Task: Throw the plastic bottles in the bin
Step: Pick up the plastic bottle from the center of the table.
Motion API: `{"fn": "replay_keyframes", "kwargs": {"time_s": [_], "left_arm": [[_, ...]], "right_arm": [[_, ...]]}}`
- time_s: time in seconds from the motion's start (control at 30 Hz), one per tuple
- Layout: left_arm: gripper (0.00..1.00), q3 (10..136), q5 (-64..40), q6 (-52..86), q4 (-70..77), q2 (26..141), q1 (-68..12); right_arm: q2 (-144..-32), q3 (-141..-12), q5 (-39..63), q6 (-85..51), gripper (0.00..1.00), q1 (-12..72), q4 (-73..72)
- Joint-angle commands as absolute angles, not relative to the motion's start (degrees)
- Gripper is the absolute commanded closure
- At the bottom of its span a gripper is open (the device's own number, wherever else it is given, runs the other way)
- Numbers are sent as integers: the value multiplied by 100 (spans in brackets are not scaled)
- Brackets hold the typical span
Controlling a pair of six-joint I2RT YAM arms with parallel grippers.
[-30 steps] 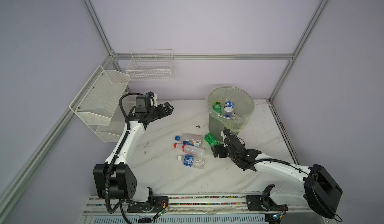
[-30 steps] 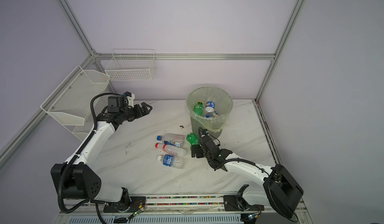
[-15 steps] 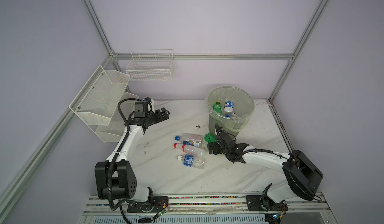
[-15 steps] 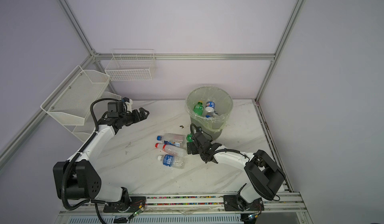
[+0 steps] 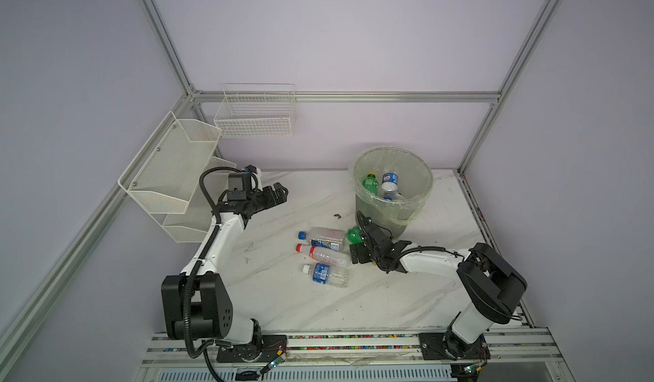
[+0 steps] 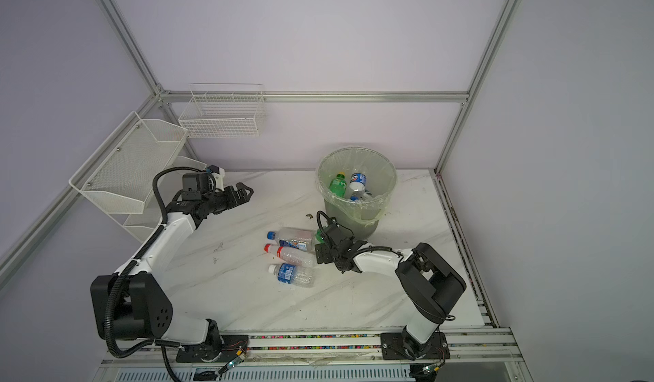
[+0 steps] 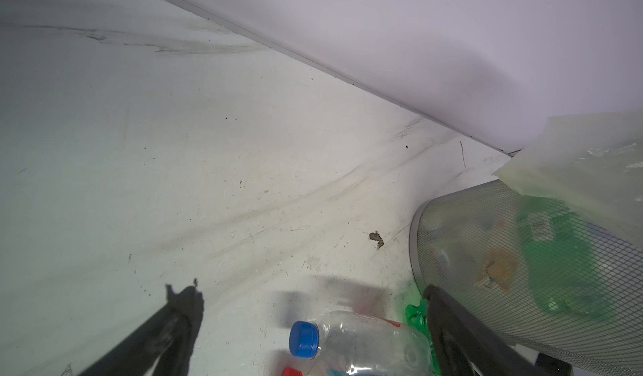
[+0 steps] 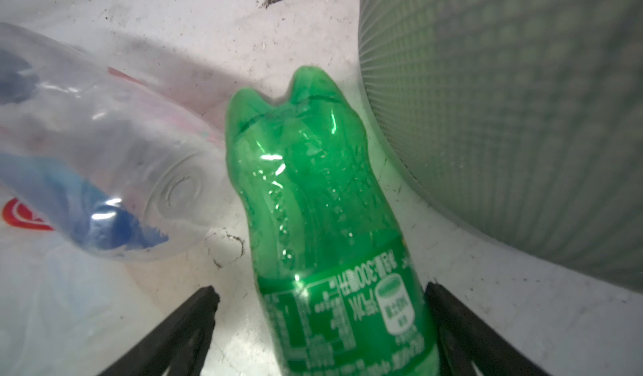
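Straddles, with the black right gripper (image 8: 320, 289) spread and unclamped, a translucent green plastic bottle (image 8: 313, 189) lying on the white marbled table (image 5: 283, 302), just beside the round grey-green mesh bin (image 8: 504, 113) lined with a thin bag (image 7: 574, 155). Leaves three clear plastic bottles (image 5: 323, 254) lying close alongside, more bottles (image 5: 389, 180) already inside the bin. Holds the black left gripper (image 5: 281, 194) spread and empty above the table, well apart.
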State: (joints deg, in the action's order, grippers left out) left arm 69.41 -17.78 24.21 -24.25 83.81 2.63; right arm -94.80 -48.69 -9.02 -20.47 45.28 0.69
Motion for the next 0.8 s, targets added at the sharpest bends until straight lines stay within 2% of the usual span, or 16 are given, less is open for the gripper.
{"fn": "replay_keyframes", "kwargs": {"time_s": [0.0,0.2,0.33,0.53,0.77], "left_arm": [[0,6769,-1862,2316,-2208,8446,316],[0,6777,-1973,2381,-2197,8532,317],[0,6798,-2011,2399,-2197,8578,316],[0,6796,-2047,2399,-2191,8626,321],[0,6809,-2081,2399,-2215,8668,316]], "right_arm": [[-9282,-4681,-793,-1985,6,4500,-3],[-8798,-4303,-640,-2120,11,4500,-126],[-8718,-4251,-720,-2151,9,4500,-125],[-9134,-4642,-922,-1923,3,4500,-27],[-9736,-5267,-933,-1442,3,4491,191]]}}
